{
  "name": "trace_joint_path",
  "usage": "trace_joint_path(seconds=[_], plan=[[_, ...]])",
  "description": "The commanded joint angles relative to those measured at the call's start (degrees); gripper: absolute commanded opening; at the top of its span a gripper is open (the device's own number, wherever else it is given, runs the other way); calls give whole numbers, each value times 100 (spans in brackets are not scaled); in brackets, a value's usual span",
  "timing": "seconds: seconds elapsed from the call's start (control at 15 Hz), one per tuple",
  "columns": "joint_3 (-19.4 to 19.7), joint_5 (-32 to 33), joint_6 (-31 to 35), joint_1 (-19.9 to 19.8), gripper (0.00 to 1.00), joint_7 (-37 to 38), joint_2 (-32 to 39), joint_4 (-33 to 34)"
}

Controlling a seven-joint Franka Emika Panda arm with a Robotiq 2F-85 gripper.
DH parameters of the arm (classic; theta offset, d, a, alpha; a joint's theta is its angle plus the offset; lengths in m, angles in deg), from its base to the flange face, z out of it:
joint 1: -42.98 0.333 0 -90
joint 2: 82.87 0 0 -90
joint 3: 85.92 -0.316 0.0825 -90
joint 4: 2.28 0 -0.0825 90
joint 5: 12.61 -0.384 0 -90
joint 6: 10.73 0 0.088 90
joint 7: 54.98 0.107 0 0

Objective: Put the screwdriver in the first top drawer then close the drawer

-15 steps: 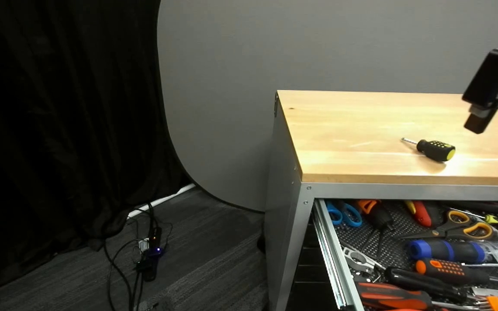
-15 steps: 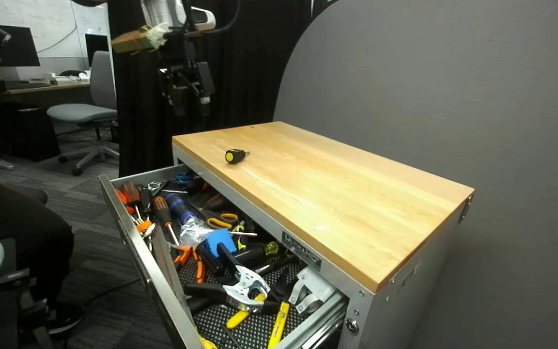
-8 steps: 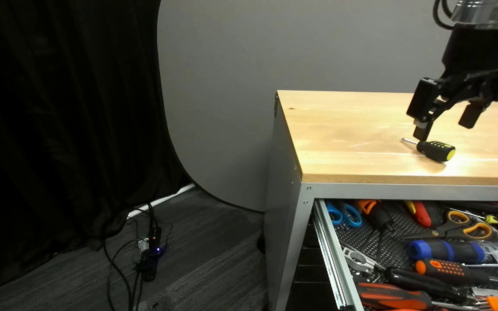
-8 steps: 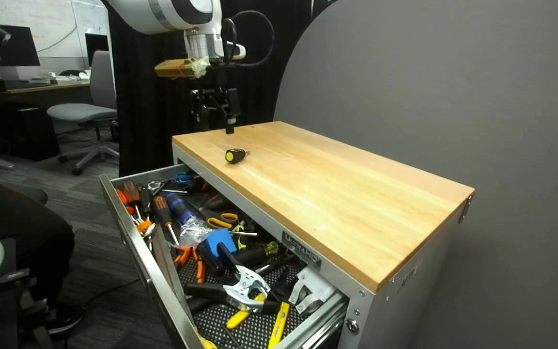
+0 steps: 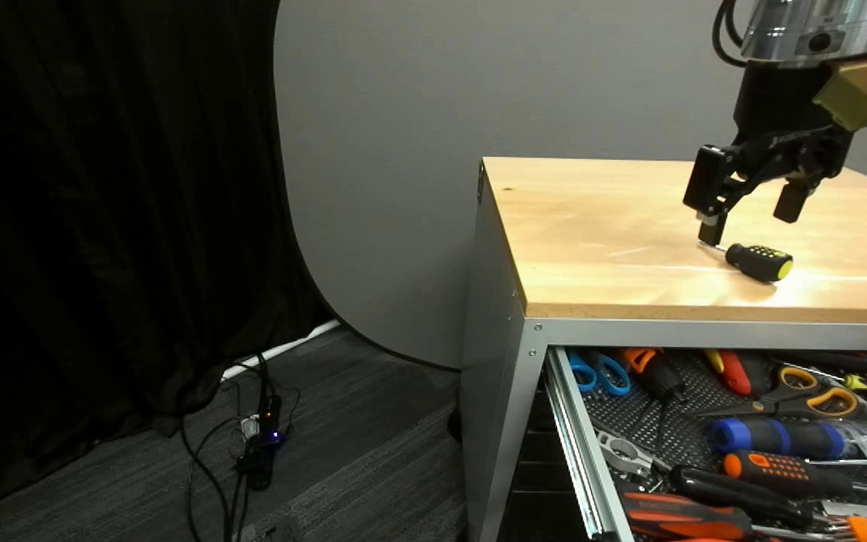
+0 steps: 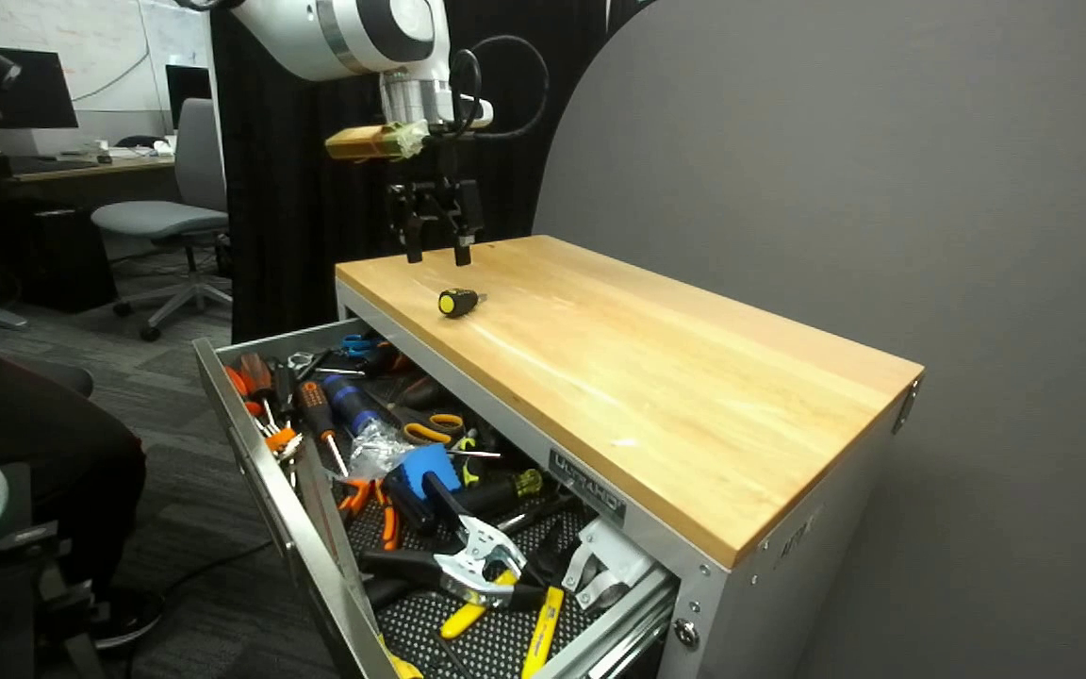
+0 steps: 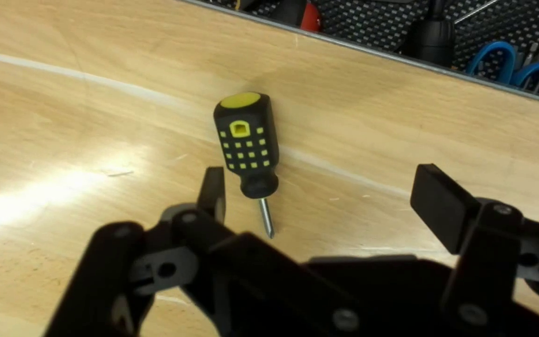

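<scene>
"Black and yellow, that stubby screwdriver. Where's it lying?"

"On the pale wooden tabletop, near the front edge, toward the front corner nearest the black curtain. Its handle faces the front edge; the short metal shaft points away from it."

"And the gripper?"

"Hanging above the tabletop at that same end, close to the screwdriver but apart from it. Its jaws stand wide apart, with nothing in their hold."

"What about the top drawer?"

"Pulled well out below the front edge, and crowded. I can see blue-handled scissors by the curtain-side corner and a silver-and-black clamp farther along, toward the other front corner."

"And the arm?"

"White, bent down over the curtain end of the tabletop, a brown block jutting out above the gripper. Beyond the back edge stands a big grey panel, its outline curved."
</scene>
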Motion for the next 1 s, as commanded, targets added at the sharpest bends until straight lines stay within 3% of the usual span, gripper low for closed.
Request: trace_joint_path(seconds=[0.0,0.8,0.93], plan=[[282,201,-434,197,100,-25,175,432],[455,79,-581,134,100,91,503,598],[474,106,-584,148,74,107,538,614]])
